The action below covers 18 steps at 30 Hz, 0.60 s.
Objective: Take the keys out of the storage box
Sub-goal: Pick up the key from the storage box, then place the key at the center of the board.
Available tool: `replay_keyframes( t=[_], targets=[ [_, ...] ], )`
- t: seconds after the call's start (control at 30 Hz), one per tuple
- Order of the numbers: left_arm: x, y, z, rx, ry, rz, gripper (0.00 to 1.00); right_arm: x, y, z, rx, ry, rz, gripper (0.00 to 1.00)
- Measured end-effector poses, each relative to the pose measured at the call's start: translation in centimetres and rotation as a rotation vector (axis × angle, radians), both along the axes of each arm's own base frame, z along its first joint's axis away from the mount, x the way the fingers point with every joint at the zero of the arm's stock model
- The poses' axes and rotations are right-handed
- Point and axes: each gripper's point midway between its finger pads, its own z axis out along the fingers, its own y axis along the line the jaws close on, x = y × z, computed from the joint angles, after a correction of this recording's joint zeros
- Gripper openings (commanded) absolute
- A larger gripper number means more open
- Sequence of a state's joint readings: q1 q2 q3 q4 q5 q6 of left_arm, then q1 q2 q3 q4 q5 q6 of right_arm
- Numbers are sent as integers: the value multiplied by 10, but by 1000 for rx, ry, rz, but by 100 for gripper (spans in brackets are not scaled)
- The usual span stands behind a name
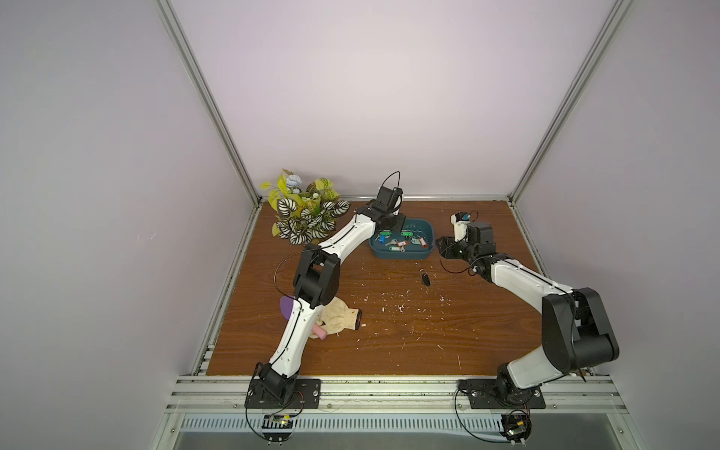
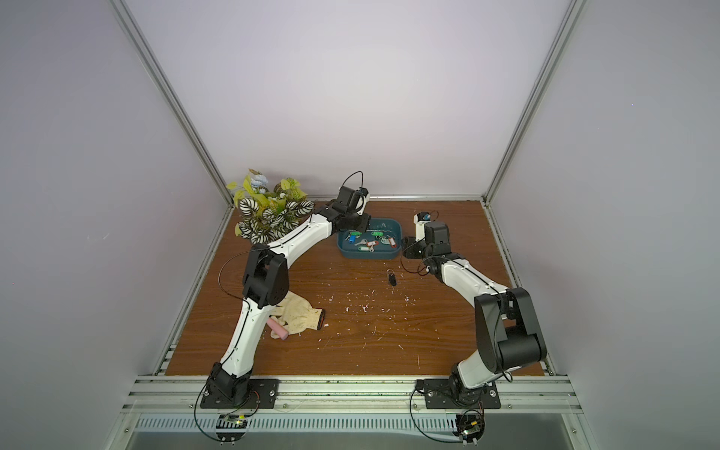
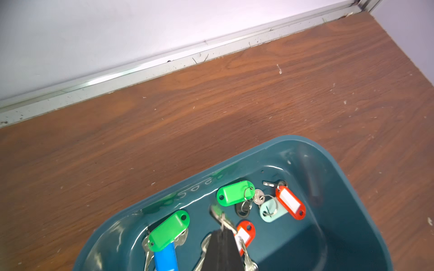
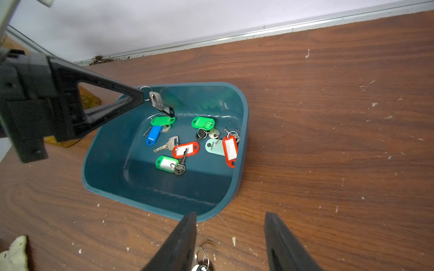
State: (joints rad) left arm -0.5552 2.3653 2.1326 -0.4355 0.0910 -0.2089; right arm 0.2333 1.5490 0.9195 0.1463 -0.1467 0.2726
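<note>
Storage box: the storage box point(image 1: 401, 255) is set on the tabletop point(image 1: 389, 343) near its far edge, about midway along it.
Left end effector: the left end effector point(image 4: 140, 96) is seen fully closed on the ring of 1 hanging key point(image 4: 156, 100). The key is held clear of the box floor, above the box's far-left corner (its tag is partly hidden, so no colour is given).
Right end effector: the right end effector point(image 4: 230, 214) is held about half open and empty, just outside the box on the side toward the tabletop's right edge.
Done: 1 black-tagged key point(image 1: 425, 279) is found on the tabletop, outside the box, on its near-edge side.
In hand: 1 key is judged to be mid-removal, not yet set down.
Left: 8 tagged keys point(image 4: 185, 150) are counted on the box floor: 3 green, 2 red, 1 blue, 1 pale teal, 1 black.
Progress: the task is judged to be at an early stage, with most of it left.
</note>
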Motion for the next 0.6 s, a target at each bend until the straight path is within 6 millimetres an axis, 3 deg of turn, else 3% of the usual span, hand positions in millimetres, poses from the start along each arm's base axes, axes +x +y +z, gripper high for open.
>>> replay_keyframes(
  t=[0.2,0.33,0.4,0.47,0.6],
  targets=[
    [-22,9,5,12,18,-28,0,0,3,1,16,-3,12,54],
    [-64,13,10,12,25,-101,0,-2,4,-1,23,-4,17,55],
    [-92,8,17,-5,14,-166,0,-3,5,-3,27,1,22,66],
    [-123,1,26,-35,-5,-236,0,-4,6,-4,30,4,26,99],
    [-175,-3,27,-90,-9,-344,0,-6,6,-3,32,4,28,100]
  ],
)
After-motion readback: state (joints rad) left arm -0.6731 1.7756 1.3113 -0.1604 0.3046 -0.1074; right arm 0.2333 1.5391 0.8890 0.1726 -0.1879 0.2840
